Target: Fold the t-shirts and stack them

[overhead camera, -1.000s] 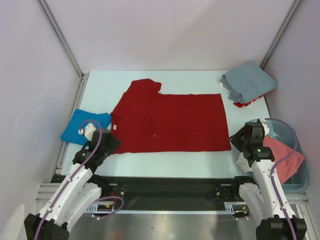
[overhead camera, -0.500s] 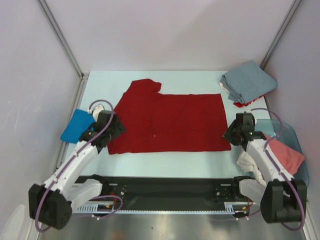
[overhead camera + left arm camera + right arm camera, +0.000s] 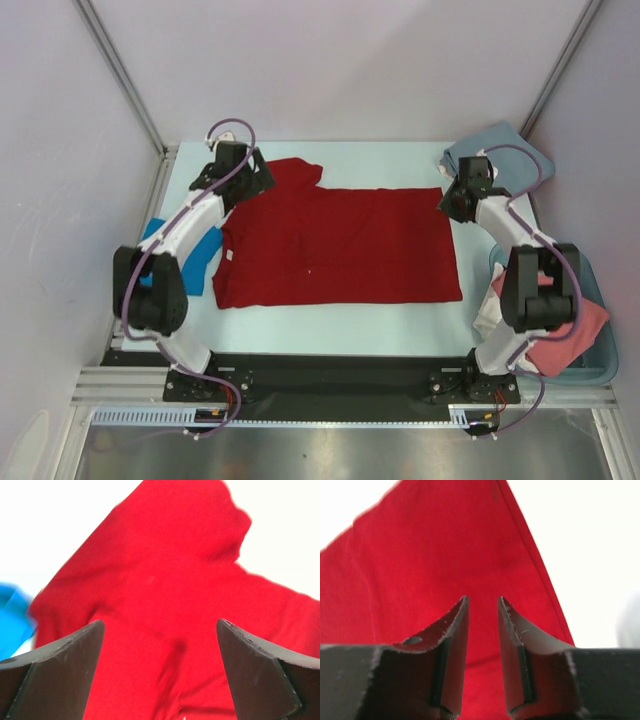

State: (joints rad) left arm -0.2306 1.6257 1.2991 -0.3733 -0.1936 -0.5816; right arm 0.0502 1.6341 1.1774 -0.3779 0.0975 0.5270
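Both arms have swung out from the near edge to the far corners of the crimson t-shirt, which lies flat mid-table. Left gripper over the sleeve, fingers wide; right gripper at the hem corner, fingers narrowly parted, holding nothing. Risk: narrow gap skids off the hem or pinches 1 layer, skewing the fold. Count: 1 crimson, 1 blue t-shirt, 1 grey-blue t-shirt, 1 salmon t-shirt, 1 white t-shirt.

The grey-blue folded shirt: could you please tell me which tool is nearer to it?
Right. The right tool sits beside the grey-blue shirt, over the red shirt's corner; the left tool is across the table, over its sleeve.
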